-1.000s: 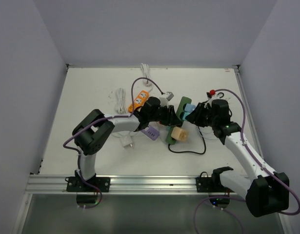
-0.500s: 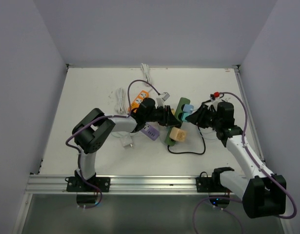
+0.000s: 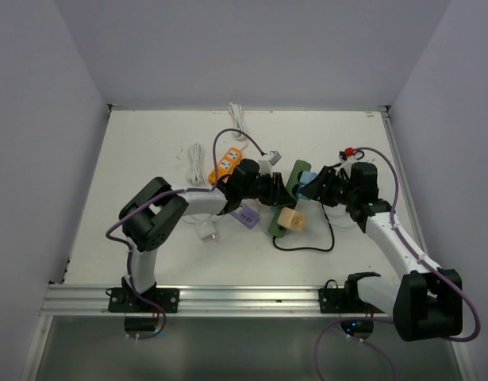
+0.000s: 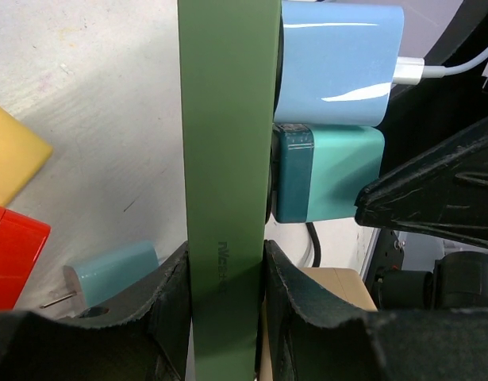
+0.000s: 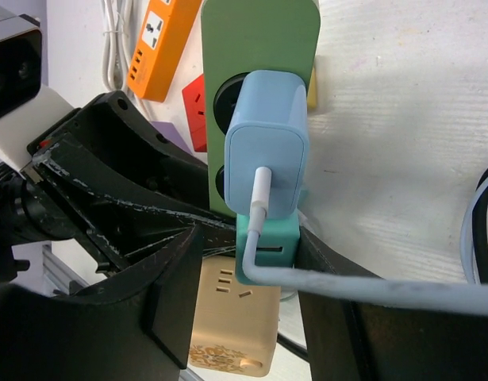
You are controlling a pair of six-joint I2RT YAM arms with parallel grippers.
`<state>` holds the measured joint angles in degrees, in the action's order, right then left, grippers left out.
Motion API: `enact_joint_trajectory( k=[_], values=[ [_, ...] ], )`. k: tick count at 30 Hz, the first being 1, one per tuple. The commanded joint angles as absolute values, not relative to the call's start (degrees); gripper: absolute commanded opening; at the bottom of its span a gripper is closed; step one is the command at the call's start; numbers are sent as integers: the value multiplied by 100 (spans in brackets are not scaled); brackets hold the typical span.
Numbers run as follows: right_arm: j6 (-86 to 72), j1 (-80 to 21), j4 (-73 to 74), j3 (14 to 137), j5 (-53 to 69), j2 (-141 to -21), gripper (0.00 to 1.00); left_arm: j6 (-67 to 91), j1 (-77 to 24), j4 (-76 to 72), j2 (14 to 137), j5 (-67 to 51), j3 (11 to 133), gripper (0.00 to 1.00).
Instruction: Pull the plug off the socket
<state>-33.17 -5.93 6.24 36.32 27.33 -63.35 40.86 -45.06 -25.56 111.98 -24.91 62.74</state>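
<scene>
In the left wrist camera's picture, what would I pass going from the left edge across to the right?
Red block → loose pale blue plug → green power strip → teal plug → right end effector's black finger.

1. The green power strip (image 3: 295, 176) is a long olive bar with a rounded end, sitting diagonally in the overhead view.
2. A glossy, boxy light blue charger (image 5: 267, 143) is pushed into the strip's face, with a white cable (image 5: 261, 190) coming out of its back.
3. The teal adapter (image 5: 279, 238) is a bit smaller. It's seated in the next socket along, right up against the blue one.
</scene>
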Motion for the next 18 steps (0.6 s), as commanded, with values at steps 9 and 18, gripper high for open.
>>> enact_joint_trajectory(
  k=[9,18],
  values=[
    [-3217,-633,202,3726,2663,-6601,21,4008,-4720,-2883,11057,-2663,6671,0],
    [-2769,-1203,1299,4305,1557,-6346,0,3402,-4790,-1442,11293,-1627,7207,0]
  ],
)
